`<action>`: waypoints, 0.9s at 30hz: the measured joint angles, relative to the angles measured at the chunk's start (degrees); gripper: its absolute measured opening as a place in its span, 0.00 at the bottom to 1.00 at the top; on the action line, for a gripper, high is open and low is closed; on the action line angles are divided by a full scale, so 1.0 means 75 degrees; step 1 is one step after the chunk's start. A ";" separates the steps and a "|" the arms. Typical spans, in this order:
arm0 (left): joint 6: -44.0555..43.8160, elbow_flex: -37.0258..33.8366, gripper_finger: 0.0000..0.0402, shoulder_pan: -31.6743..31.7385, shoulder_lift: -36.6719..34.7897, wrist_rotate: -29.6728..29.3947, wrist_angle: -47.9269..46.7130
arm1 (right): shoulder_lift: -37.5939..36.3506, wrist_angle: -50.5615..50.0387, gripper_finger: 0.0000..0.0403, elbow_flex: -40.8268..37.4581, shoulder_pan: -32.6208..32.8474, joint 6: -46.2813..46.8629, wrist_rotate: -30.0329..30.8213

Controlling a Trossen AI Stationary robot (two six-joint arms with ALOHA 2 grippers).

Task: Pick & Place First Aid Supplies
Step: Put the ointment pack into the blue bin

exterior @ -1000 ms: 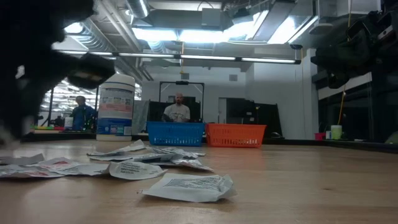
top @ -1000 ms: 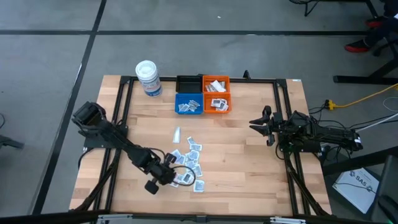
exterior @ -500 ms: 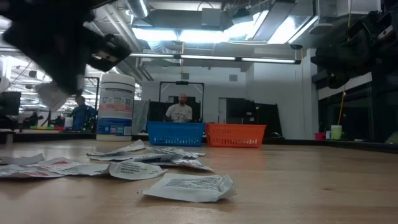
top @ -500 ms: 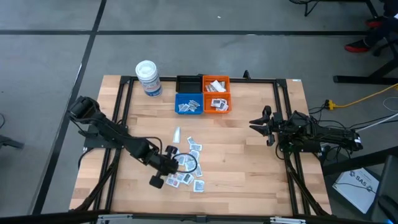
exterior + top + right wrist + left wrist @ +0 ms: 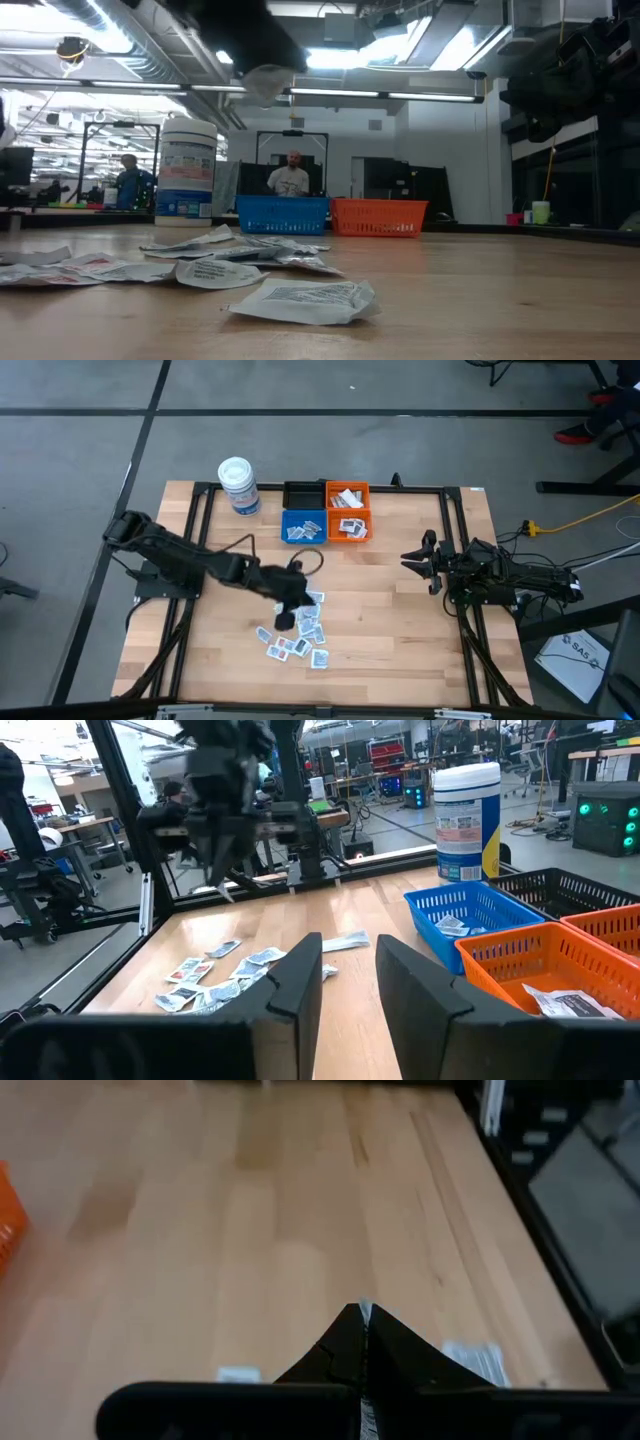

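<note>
Several small white first aid sachets (image 5: 298, 638) lie flat on the wooden table, near its front and left of the middle; the low view shows them as a pile (image 5: 215, 265). My left gripper (image 5: 302, 598) hangs above the pile's far edge, shut on one pale sachet (image 5: 266, 80) that is well above the table. My right gripper (image 5: 410, 557) waits at the table's right side, open with nothing between its fingers (image 5: 300, 982). My left gripper pinches one sachet between its two shut fingers; a thin white edge (image 5: 365, 1312) shows at the fingertips. The fingers slant downward, toward the table's right side. The sachet (image 5: 266, 80) hangs below them, lifted clear of the table.
At the far edge stand a blue bin (image 5: 303, 528), an orange bin (image 5: 348, 512) and a black bin (image 5: 303, 494), the first two holding sachets. A white lidded tub (image 5: 238, 485) stands to their left. People show in the room behind (image 5: 288, 178).
My left gripper, shut throughout, has risen from the near left part of the pile. It has swung toward the table's middle and far side, tipping up from steeply downward. The sachet it holds has gone from table height to well clear. The right arm has kept still.
</note>
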 joint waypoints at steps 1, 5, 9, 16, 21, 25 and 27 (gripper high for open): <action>0.0002 0.0000 0.01 0.0155 0.0000 0.0135 0.0132 | 0.0001 0.0000 0.25 0.0000 0.0001 0.0000 0.0000; 0.0009 0.0000 0.01 0.0804 0.0000 0.0753 0.0552 | 0.0001 0.0000 0.25 0.0000 0.0001 0.0001 0.0000; 0.0269 0.0000 0.01 0.1502 0.0000 0.1282 0.0859 | 0.0003 0.0000 0.25 -0.0001 0.0002 -0.0001 0.0001; 0.0342 0.0000 0.01 0.2872 0.0000 0.2004 0.1183 | 0.0003 0.0000 0.25 0.0001 0.0002 0.0000 -0.0001; 0.0078 0.0000 0.01 0.3857 0.0000 0.2108 0.1144 | 0.0001 0.0000 0.25 -0.0001 -0.0001 -0.0001 0.0000; -0.0077 0.0000 0.01 0.4517 0.0054 0.2036 0.1140 | 0.0003 0.0000 0.25 -0.0001 0.0002 -0.0001 -0.0001; -0.0252 0.0000 0.01 0.4789 0.0171 0.2039 0.1107 | 0.0000 0.0000 0.25 -0.0001 0.0002 0.0002 0.0001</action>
